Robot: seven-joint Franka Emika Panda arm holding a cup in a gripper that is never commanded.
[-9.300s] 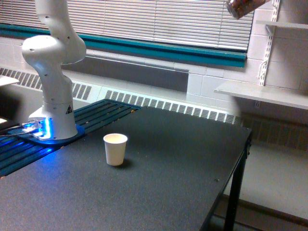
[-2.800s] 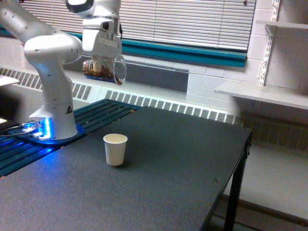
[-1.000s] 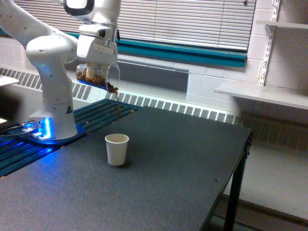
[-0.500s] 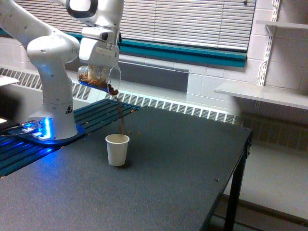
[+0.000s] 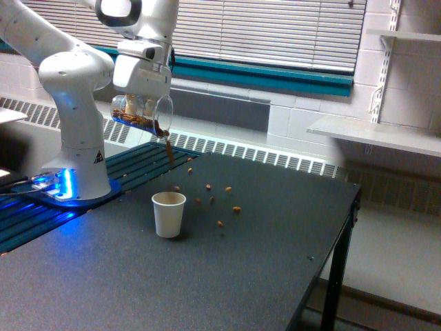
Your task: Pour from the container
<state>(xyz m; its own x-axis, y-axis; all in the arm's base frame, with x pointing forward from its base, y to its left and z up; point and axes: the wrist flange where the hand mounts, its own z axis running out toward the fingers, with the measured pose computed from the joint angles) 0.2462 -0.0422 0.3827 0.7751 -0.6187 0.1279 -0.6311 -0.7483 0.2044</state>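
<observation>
The gripper (image 5: 141, 102) pinches the container (image 5: 143, 115), tilted mouth-down toward 4 o'clock; the paper cup (image 5: 169, 214) stands below at 5 o'clock, brown pieces (image 5: 218, 200) scattering beyond.

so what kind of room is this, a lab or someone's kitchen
Most likely a lab or workshop, not a kitchen: a robot arm bolted beside a bare black table, painted block walls, window blinds, and metal bracket shelves.

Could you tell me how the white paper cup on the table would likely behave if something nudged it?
The cup looks thin-walled and small, so probably light and easy to slide on the table. It stands taller than wide, so it may tip. The pieces scattered beside it suggest that little has landed inside to weigh it down.
</observation>
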